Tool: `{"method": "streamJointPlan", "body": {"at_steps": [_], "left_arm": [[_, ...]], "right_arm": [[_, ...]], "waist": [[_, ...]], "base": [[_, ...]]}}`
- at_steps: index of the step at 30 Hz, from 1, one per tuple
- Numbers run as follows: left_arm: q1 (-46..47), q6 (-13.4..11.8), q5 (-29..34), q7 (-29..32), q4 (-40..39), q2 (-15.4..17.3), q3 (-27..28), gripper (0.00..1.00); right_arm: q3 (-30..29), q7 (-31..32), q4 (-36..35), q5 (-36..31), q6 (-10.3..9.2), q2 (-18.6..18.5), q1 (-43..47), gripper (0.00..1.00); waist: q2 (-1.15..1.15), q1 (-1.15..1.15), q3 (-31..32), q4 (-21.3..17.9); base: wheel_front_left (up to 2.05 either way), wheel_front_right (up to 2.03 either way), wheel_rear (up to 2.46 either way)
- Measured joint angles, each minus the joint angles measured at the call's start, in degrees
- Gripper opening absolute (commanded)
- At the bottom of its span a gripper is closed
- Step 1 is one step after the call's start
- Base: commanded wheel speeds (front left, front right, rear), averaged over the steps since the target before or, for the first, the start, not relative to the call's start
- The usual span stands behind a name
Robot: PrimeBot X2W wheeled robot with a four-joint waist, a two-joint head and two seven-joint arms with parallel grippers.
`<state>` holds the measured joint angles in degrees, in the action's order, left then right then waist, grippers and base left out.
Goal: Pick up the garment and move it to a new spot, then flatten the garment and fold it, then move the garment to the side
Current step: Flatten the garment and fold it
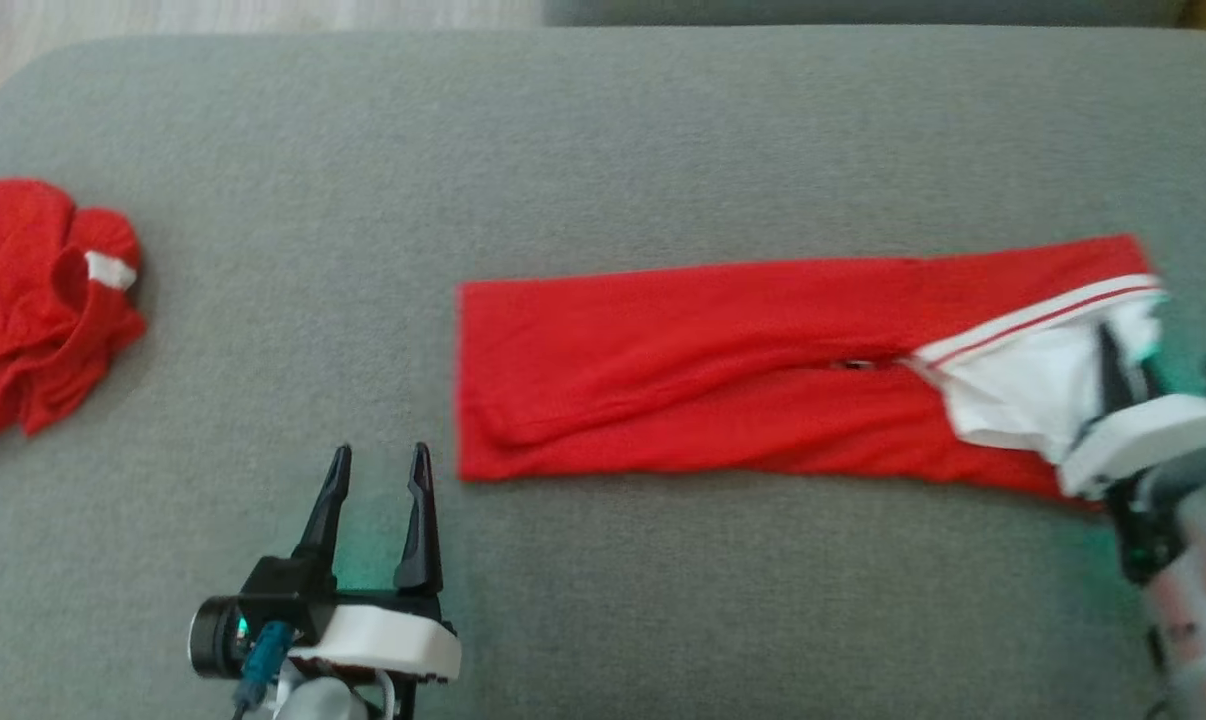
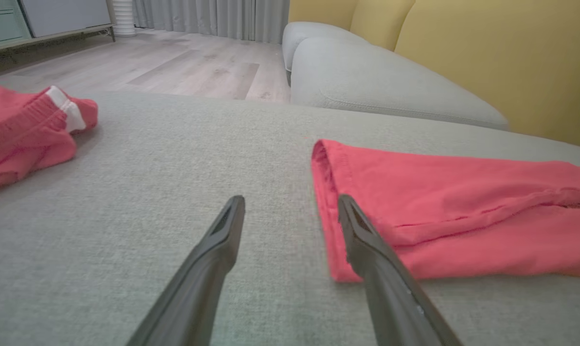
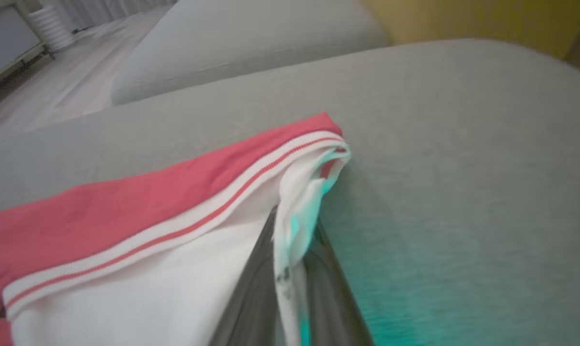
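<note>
**Right hand pinches the waist end; left hand spread at the hem**

The right hand point(image 3: 294, 240) is pressed together on a fold of the white lining point(image 3: 150, 288) at the waist end of the garment point(image 1: 683, 370). The left hand point(image 1: 379, 455) is spread and empty, just beside the near hem corner and not touching the cloth.

To fold cleanly, I judge it best to carry the waist end low towards the hem. The left hand should pin that corner so the thin knit cannot slide.

The garment lies as a long red strip, mostly flat, with one soft ridge along its length. Its waistband point(image 1: 1043, 315) is ribbed white with a red stripe. The grey cushion point(image 1: 603, 150) beneath is coarsely woven. A second red garment point(image 1: 33, 300) lies crumpled well apart to the left.
</note>
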<state>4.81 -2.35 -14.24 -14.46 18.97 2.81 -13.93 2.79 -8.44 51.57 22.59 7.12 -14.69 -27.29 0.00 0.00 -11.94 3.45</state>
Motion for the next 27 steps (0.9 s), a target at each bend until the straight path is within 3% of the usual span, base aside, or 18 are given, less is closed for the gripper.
{"method": "streamJointPlan", "body": {"at_steps": [5,12,19,27], "left_arm": [[-0.01,0.36,-0.90,0.00,0.29,0.00,-0.97,1.00],[0.00,0.60,-0.99,0.00,1.21,-0.01,-2.58,1.00],[0.00,0.92,-0.81,0.00,1.52,-0.01,-4.47,1.00],[-0.10,1.25,-0.82,0.00,2.04,-0.01,-6.70,1.00]], "right_arm": [[-0.07,-3.13,-1.47,-0.51,-0.01,-1.81,-0.24,0.00],[12.05,-4.60,-13.67,3.45,-0.01,3.27,-0.26,0.00],[23.31,-1.41,-22.74,9.91,-0.01,6.01,1.59,0.00],[28.46,0.48,-22.90,12.70,-0.01,8.61,3.31,0.00]], "waist": [[0.00,0.00,1.04,-1.81],[0.00,0.00,1.38,-1.03],[0.00,0.00,1.86,3.31],[0.00,0.00,2.32,10.10]], "base": [[0.00,0.00,0.00],[0.00,0.00,0.00],[0.00,0.00,0.00],[0.00,0.00,0.00]]}}
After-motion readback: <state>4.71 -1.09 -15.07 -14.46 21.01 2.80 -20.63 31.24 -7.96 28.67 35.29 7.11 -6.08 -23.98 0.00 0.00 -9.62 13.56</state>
